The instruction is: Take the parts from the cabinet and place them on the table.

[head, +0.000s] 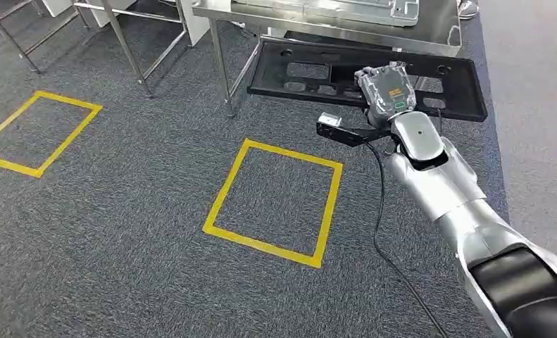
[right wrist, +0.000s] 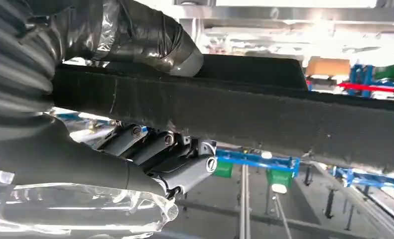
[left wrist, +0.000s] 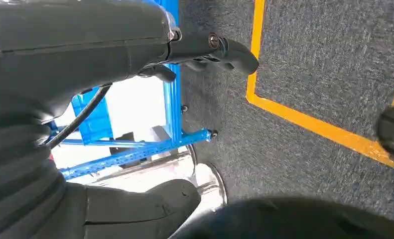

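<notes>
Flat black plastic panel [head: 374, 77], long and rectangular with cut-out openings and raised rim, held roughly level (slightly tilted) above grey carpet floor [head: 134, 211], its far edge just under metal counter's [head: 332, 21] front edge.

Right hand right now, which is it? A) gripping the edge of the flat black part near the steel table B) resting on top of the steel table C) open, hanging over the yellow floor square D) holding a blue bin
A: the right hand grips the near edge of the flat black part by the steel table; the right wrist view shows its thumb above and fingers below that edge.
</notes>
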You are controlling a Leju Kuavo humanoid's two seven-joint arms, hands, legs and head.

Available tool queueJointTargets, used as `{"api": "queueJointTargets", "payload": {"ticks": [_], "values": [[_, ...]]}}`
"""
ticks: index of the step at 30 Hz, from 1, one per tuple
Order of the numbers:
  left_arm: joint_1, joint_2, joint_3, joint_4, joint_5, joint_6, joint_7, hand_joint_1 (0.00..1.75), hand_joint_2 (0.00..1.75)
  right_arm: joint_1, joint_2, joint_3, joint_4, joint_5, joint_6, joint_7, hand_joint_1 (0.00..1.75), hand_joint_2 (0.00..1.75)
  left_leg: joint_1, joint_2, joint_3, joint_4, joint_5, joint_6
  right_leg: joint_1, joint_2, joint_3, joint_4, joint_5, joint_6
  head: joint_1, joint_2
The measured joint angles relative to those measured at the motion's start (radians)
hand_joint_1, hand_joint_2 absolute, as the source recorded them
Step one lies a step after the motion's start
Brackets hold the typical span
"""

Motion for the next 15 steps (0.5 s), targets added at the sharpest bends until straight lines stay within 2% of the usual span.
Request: {"api": "queueJointTargets", "payload": {"ticks": [1, 2, 3, 4, 5, 6, 7, 8, 9, 10, 11, 12, 14, 15], "values": [[0.002, 0.000, 0.000, 0.000, 0.000, 0.000, 0.000, 0.00, 1.75, 0.001, 0.001, 0.000, 0.000, 0.000, 0.000, 0.000, 1.75, 1.75, -0.004, 0.000, 0.002, -0.037, 0.028, 0.009, 0.005, 0.005, 0.012, 0.000, -0.009, -0.001, 0.000, 0.000], [0.003, 0.000, 0.001, 0.000, 0.000, 0.000, 0.000, 0.00, 1.75, 0.001, 0.002, 0.002, 0.000, 0.000, 0.000, 0.000, 1.75, 1.75, -0.011, -0.002, 0.020, -0.102, 0.074, 0.021, 0.009, 0.008, 0.025, 0.000, -0.018, -0.002, 0.000, 0.000], [0.003, 0.000, 0.001, 0.000, 0.000, 0.000, 0.000, 0.00, 1.75, 0.000, 0.003, 0.002, 0.000, 0.000, 0.000, 0.000, 1.75, 1.75, -0.016, -0.003, 0.046, -0.186, 0.135, 0.033, 0.013, 0.010, 0.038, 0.000, -0.027, -0.002, 0.000, 0.000], [0.005, 0.002, 0.001, 0.000, 0.000, 0.000, 0.000, 0.00, 1.75, 0.001, 0.004, 0.002, 0.000, 0.000, 0.000, 0.000, 1.75, 1.75, -0.025, -0.007, 0.069, -0.271, 0.208, 0.048, 0.014, 0.011, 0.046, -0.001, -0.038, -0.002, 0.000, 0.000], [0.003, 0.005, 0.001, 0.000, 0.000, 0.000, -0.001, 0.00, 1.75, -0.001, 0.004, 0.002, 0.003, 0.000, 0.001, 0.001, 1.75, 1.75, -0.030, -0.006, 0.070, -0.287, 0.194, 0.055, 0.019, 0.012, 0.053, 0.000, -0.044, 0.004, 0.001, 0.000], [0.002, 0.005, 0.001, 0.000, 0.000, -0.001, 0.000, 0.00, 1.75, -0.003, 0.004, 0.003, 0.004, 0.000, 0.002, 0.002, 1.75, 1.75, -0.033, -0.007, 0.083, -0.294, 0.183, 0.050, 0.014, 0.015, 0.049, -0.002, -0.047, 0.009, 0.000, 0.000], [0.003, 0.005, 0.001, 0.000, 0.000, 0.000, 0.000, 0.00, 1.75, -0.001, 0.004, 0.003, 0.005, 0.000, 0.003, 0.002, 1.75, 1.75, -0.033, -0.007, 0.082, -0.297, 0.198, 0.054, 0.010, 0.016, 0.055, -0.002, -0.048, 0.015, 0.000, 0.000], [0.005, 0.005, 0.001, 0.000, 0.000, 0.000, 0.000, 0.00, 1.75, 0.001, 0.004, 0.003, 0.005, 0.000, 0.004, 0.002, 1.75, 1.75, -0.035, -0.005, 0.089, -0.304, 0.192, 0.061, 0.011, 0.015, 0.053, 0.012, -0.040, 0.021, 0.000, 0.000], [0.004, 0.004, 0.001, 0.000, 0.000, 0.000, 0.000, 0.00, 1.75, -0.001, 0.004, 0.003, 0.005, 0.000, 0.004, 0.002, 1.75, 1.75, -0.033, -0.005, 0.105, -0.314, 0.191, 0.065, 0.012, 0.015, 0.060, 0.011, -0.041, 0.024, 0.000, 0.000], [0.004, 0.002, 0.002, 0.000, 0.000, -0.001, -0.001, 0.00, 1.75, -0.001, 0.004, 0.003, 0.004, -0.001, 0.004, 0.002, 1.75, 1.75, -0.027, -0.004, 0.122, -0.326, 0.191, 0.066, 0.008, 0.009, 0.054, 0.032, -0.048, 0.026, 0.000, 0.000], [0.002, 0.003, 0.002, 0.000, 0.000, -0.001, -0.001, 0.00, 1.75, -0.008, 0.005, 0.003, 0.004, -0.003, 0.005, 0.001, 1.75, 1.75, -0.025, -0.004, 0.133, -0.332, 0.187, 0.071, 0.008, 0.003, 0.028, 0.081, -0.054, 0.031, 0.000, 0.000], [0.000, 0.003, 0.002, 0.000, 0.000, 0.000, -0.003, 0.00, 1.75, -0.015, 0.004, 0.003, 0.004, -0.004, 0.007, 0.001, 1.75, 1.75, -0.023, -0.005, 0.137, -0.333, 0.183, 0.074, 0.004, 0.003, -0.016, 0.150, -0.076, 0.038, 0.000, 0.000], [-0.002, 0.003, 0.002, 0.000, 0.000, -0.001, -0.003, 0.00, 1.75, -0.013, 0.002, 0.003, 0.005, -0.005, 0.008, 0.001, 1.75, 1.75, -0.020, -0.007, 0.150, -0.333, 0.167, 0.071, -0.006, 0.002, -0.105, 0.268, -0.140, 0.048, 0.000, 0.000], [0.000, 0.003, 0.002, 0.000, 0.000, -0.002, -0.003, 0.00, 1.75, -0.009, 0.002, 0.005, 0.006, -0.006, 0.010, 0.001, 1.75, 1.75, -0.018, -0.007, 0.159, -0.333, 0.159, 0.067, -0.011, 0.001, -0.133, 0.289, -0.149, 0.056, 0.000, 0.000]]}}
